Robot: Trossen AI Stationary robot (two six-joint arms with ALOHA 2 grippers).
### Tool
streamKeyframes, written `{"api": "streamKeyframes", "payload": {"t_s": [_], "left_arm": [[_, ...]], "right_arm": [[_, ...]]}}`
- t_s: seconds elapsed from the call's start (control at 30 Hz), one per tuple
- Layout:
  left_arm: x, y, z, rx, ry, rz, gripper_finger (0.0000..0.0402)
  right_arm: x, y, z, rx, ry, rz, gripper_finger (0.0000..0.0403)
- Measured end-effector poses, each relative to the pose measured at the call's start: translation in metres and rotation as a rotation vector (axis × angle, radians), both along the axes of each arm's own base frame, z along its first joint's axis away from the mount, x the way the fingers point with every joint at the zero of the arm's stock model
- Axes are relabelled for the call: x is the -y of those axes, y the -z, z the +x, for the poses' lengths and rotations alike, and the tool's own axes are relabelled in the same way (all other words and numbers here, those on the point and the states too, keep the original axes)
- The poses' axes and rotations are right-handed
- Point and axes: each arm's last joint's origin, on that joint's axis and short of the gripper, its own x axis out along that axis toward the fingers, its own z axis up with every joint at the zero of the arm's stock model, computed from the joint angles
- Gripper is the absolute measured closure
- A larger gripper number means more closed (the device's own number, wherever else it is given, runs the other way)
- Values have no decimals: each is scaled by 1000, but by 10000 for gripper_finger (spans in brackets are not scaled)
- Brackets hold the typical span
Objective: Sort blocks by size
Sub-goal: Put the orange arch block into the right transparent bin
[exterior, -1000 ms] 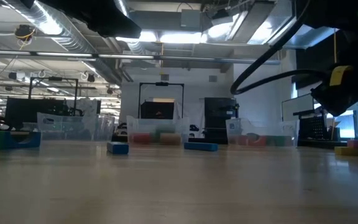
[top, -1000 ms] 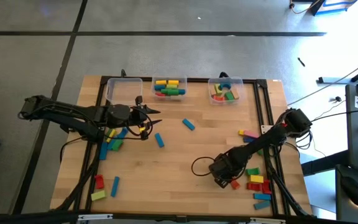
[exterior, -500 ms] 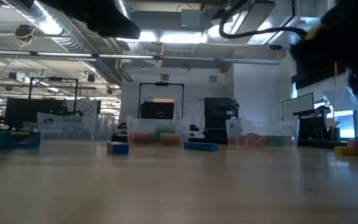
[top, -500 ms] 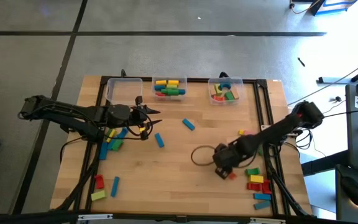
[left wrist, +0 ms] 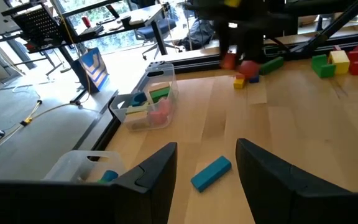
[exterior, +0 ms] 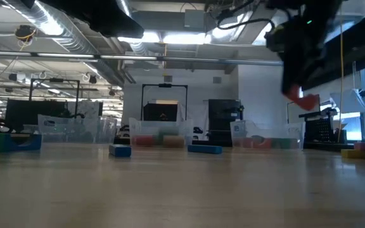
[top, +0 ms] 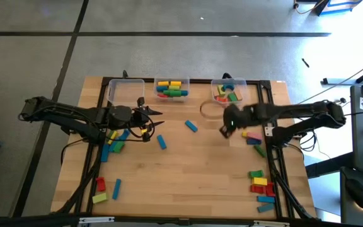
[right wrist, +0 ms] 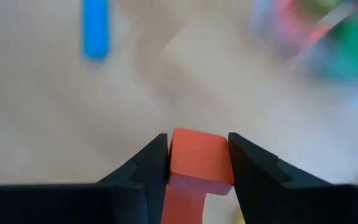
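Note:
My right gripper (top: 224, 130) is shut on a small red block (right wrist: 197, 155) and hangs above the table in front of the right clear bin (top: 227, 92). The low view shows the red block (exterior: 305, 101) high above the tabletop. My left gripper (top: 152, 123) is open and empty above the table's left half, with a blue block (left wrist: 210, 172) lying beyond its fingers. Loose blocks lie flat on the table: two blue ones (top: 191, 126) in the middle, a pile at the left (top: 115, 140) and a pile at the near right (top: 261, 184). The middle bin (top: 172, 88) and the right bin hold blocks. My right gripper pinches the red block's two opposite sides (right wrist: 174, 155) between its two fingers. The fingers point down at the table. The block is lifted clear of the table, and one end sticks out past the fingertips.
A third clear bin (top: 126, 91) stands at the far left of the row. A black frame (top: 266, 113) runs round the work area. A few blocks (top: 252, 136) lie by the right rail and several (top: 101, 186) at the near left corner.
My right gripper has gone from the near right pile toward the table's far edge and up, carrying the red block clear of the table, and now hangs in front of the right bin. The arm has swung round and drawn back.

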Motion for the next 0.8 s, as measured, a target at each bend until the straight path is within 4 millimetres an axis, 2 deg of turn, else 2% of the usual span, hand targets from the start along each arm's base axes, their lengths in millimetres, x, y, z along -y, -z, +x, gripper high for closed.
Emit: {"api": "streamKeyframes", "payload": {"t_s": [0.2, 0.4, 0.63, 0.8], "left_arm": [[0, 0, 0, -1, 2, 6, 243], [0, 0, 0, -2, 2, 6, 243], [0, 0, 0, -4, 3, 10, 243], [0, 0, 0, -3, 3, 10, 243]], "right_arm": [[64, -4, 0, 31, 90, -149, 254], [116, 5, -4, 34, 148, -168, 254], [159, 25, -6, 15, 215, -170, 253], [178, 46, -2, -33, 243, -170, 247]]}}
